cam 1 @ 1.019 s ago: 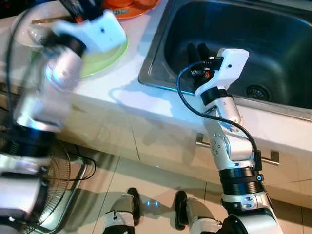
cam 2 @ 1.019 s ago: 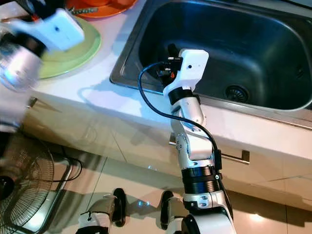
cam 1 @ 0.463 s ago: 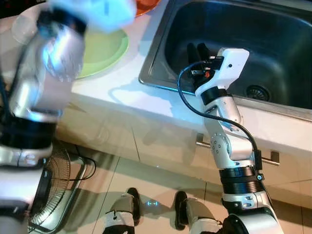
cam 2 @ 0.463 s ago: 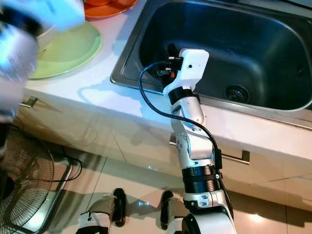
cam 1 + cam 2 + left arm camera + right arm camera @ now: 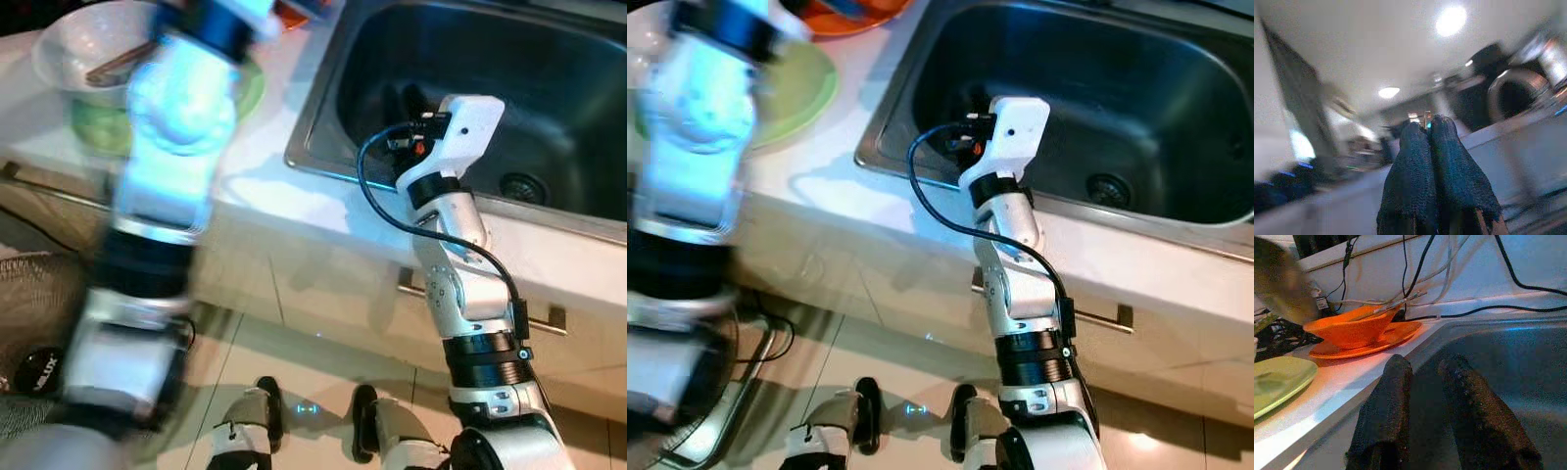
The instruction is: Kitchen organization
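Observation:
My left arm (image 5: 176,127) is raised over the counter and blurred by motion, covering most of a green plate (image 5: 801,93). In the left wrist view the left gripper (image 5: 1429,128) is shut with nothing in it, its fingertips pressed together and aimed at the room and ceiling. A pale bowl (image 5: 83,44) holding brown sticks sits on the counter left of that arm. My right gripper (image 5: 1425,364) is open and empty, hanging inside the steel sink (image 5: 558,69) near its left wall. Beyond it an orange bowl (image 5: 1352,330) stands on an orange plate (image 5: 1366,350).
Cables run along the wall behind the sink (image 5: 1528,308). The sink drain (image 5: 521,183) lies to the right of my right arm. A fan (image 5: 39,323) stands on the floor at the left. A cabinet handle (image 5: 551,318) sits below the counter edge.
My left arm has swung up and to the right across the green plate, uncovering the pale bowl at the left. The right arm has stayed in the sink.

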